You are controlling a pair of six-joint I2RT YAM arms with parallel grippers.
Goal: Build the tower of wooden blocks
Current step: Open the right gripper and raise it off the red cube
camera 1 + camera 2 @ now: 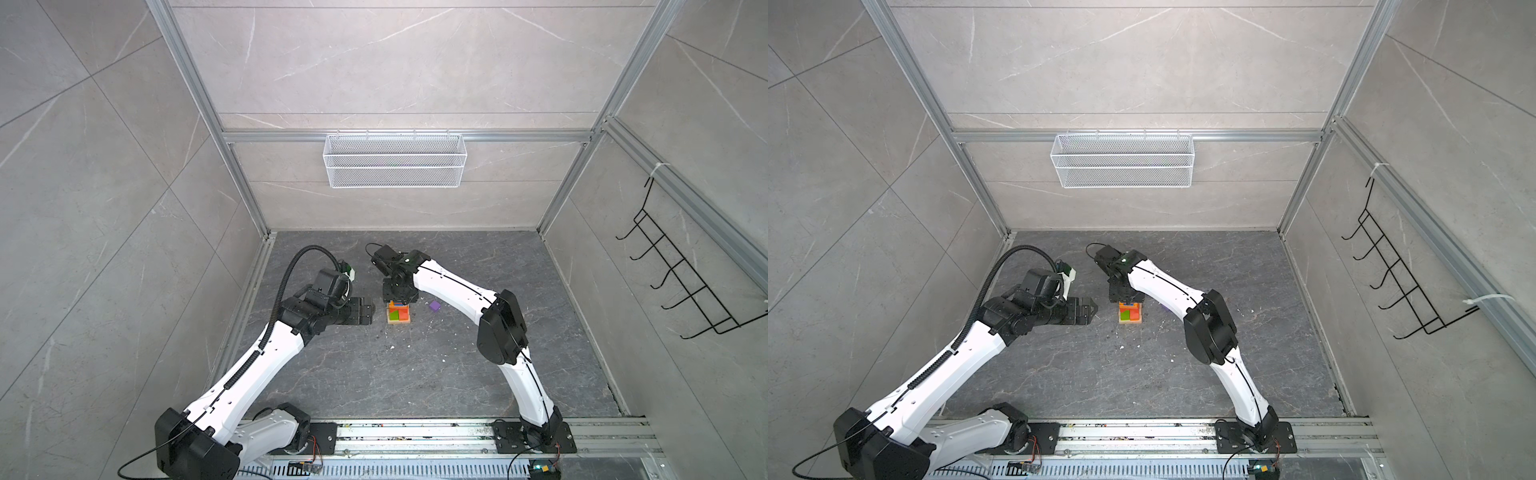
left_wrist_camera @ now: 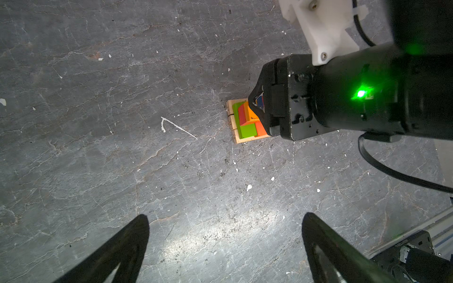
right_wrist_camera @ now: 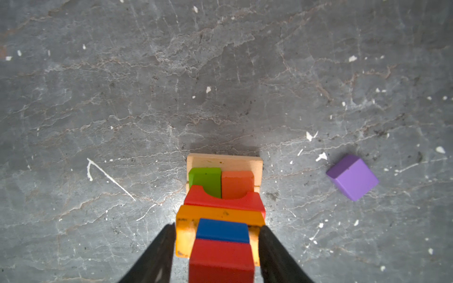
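Note:
The wood block tower [image 1: 399,316] [image 1: 1130,313] stands mid-floor on tan base bars. In the right wrist view the tower [image 3: 223,191] shows green and orange-red slabs, a red arch, an orange piece, then a blue block [image 3: 221,230] and a red block [image 3: 220,259] on top. My right gripper [image 3: 217,226] [image 1: 399,302] hangs over the stack, open, with a gap between each finger and the red block. A loose purple cube [image 3: 352,177] [image 1: 434,306] lies on the floor right of the tower. My left gripper [image 1: 370,311] [image 2: 225,215] stays just left of the tower, open and empty.
A white wire basket [image 1: 395,162] hangs on the back wall and a black hook rack [image 1: 681,274] on the right wall. The arms' base rail [image 1: 415,432] runs along the front edge. White specks dot the grey floor [image 1: 374,374].

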